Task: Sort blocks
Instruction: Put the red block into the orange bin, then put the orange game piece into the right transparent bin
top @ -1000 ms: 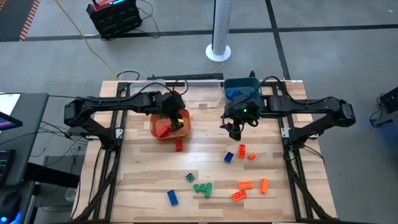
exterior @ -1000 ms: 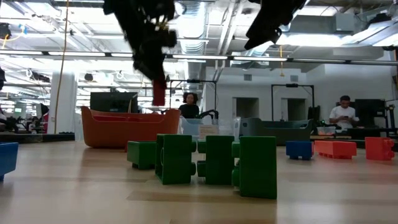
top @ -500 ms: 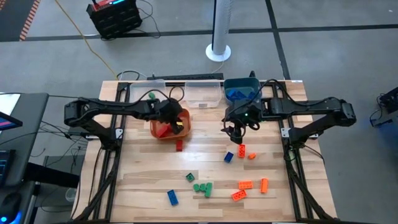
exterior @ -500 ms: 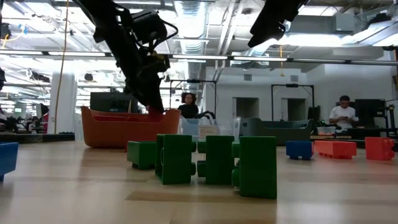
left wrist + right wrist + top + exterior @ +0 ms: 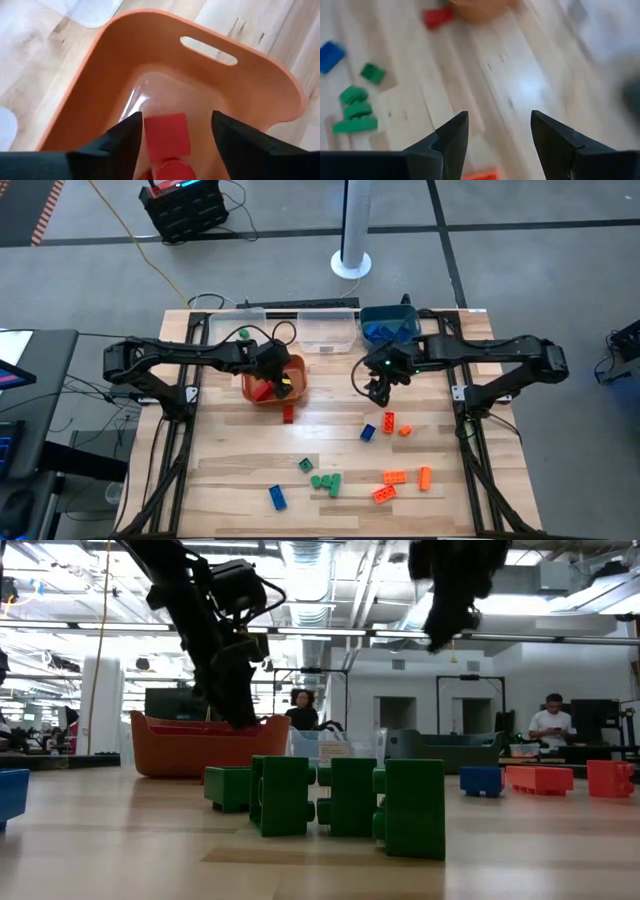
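the small studded plastic blocks lie mostly loose on the pale wooden surface: green ones near the middle front, a blue one toward the front left, orange ones to the front right, another blue one and two orange near the middle right, and a lone red one just in front of the orange plastic bin. inside that bin i see a smooth red square-faced block resting on the glossy floor, with another red piece partly showing below it. my left claw hangs down into the bin with its fingers spread apart and nothing between them, the red block lying just beyond. my right claw hovers above the bare boards between the bins and the scattered pieces, open and empty. the teal plastic bin at the back holds something blue; the clear plastic bins beside it look nearly bare, apart from a green speck in the left one. i judge the sort as early: a few reds and blues are binned and about a dozen blocks are left. the bin walls are rounded and slick with a slotted handle; the blocks are hard and sharp-edged.
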Motion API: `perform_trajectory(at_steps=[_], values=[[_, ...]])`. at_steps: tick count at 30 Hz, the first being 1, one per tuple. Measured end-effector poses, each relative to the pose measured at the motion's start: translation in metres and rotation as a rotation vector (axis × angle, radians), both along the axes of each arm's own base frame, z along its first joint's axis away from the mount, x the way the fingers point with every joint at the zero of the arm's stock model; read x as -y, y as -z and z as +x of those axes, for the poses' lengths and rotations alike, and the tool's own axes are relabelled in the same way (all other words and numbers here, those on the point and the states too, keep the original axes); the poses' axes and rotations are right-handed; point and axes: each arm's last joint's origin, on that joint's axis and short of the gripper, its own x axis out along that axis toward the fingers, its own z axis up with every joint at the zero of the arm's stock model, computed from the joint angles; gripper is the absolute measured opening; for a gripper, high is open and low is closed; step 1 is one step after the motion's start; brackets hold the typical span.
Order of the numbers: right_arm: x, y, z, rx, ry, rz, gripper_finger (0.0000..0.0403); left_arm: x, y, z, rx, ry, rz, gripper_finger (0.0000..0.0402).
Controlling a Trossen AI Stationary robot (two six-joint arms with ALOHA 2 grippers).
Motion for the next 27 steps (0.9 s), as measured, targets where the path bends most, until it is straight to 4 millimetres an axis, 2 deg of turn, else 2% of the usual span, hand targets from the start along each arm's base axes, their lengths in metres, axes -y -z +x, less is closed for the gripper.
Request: perform_trajectory(at_steps=[4, 10, 14, 18, 23, 27], values=[[0.004, 0.035, -0.005, -0.185, 0.290, 0.202, 0.0220, -0.001, -0.020, 0.002, -0.056, 0.001, -0.015, 0.0241], [-0.012, 0.083, -0.020, -0.389, 0.501, 0.283, 0.0223, 0.003, -0.066, 0.006, -0.086, 0.069, 0.022, 0.0240], [-0.026, 0.093, -0.023, -0.361, 0.606, 0.341, 0.0234, 0.007, -0.098, 0.004, -0.065, 0.091, 0.099, 0.0240], [-0.037, 0.098, -0.017, -0.302, 0.694, 0.407, 0.0242, 0.010, -0.125, -0.004, 0.007, 0.100, 0.161, 0.0239], [-0.049, 0.114, -0.016, -0.335, 0.806, 0.377, 0.0245, 0.009, -0.141, -0.019, 0.043, 0.092, 0.214, 0.0239], [-0.063, 0.117, -0.017, -0.314, 0.862, 0.341, 0.0245, 0.010, -0.152, -0.034, 0.069, 0.075, 0.228, 0.0239]])
